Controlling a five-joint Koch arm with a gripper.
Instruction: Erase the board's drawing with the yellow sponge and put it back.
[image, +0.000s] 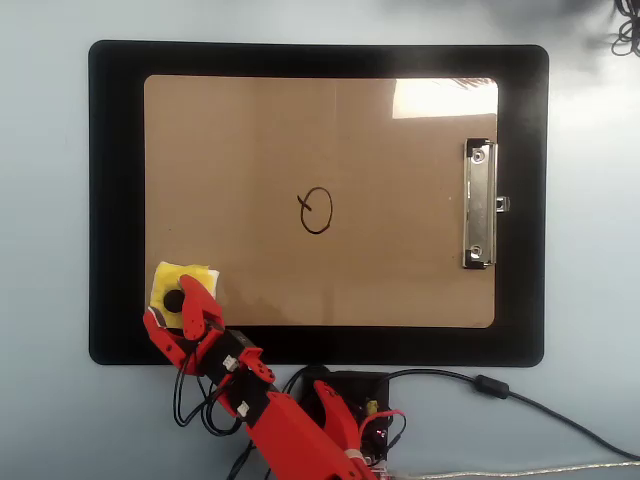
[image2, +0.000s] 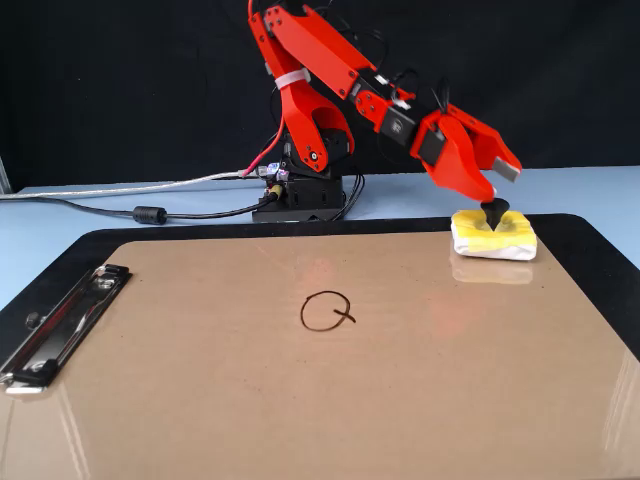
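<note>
The brown board (image: 300, 130) (image2: 300, 400) lies on a black mat. The drawing (image: 316, 211) (image2: 326, 311), a small black loop, sits at the board's middle. The yellow sponge (image: 165, 275) (image2: 495, 238) rests on the board's corner nearest the arm base, lower left in the overhead view and right in the fixed view. A black knob stands up from its centre. My red gripper (image: 170, 303) (image2: 495, 185) hangs just above the sponge, open, its jaws on either side of the knob and holding nothing. It hides part of the sponge from overhead.
The black mat (image: 115, 200) (image2: 590, 250) frames the board. A silver clip (image: 479, 204) (image2: 60, 325) sits on the board's short edge far from the sponge. The arm base (image: 345, 400) (image2: 305, 195) and its cables (image2: 150, 213) lie beside the mat's long edge.
</note>
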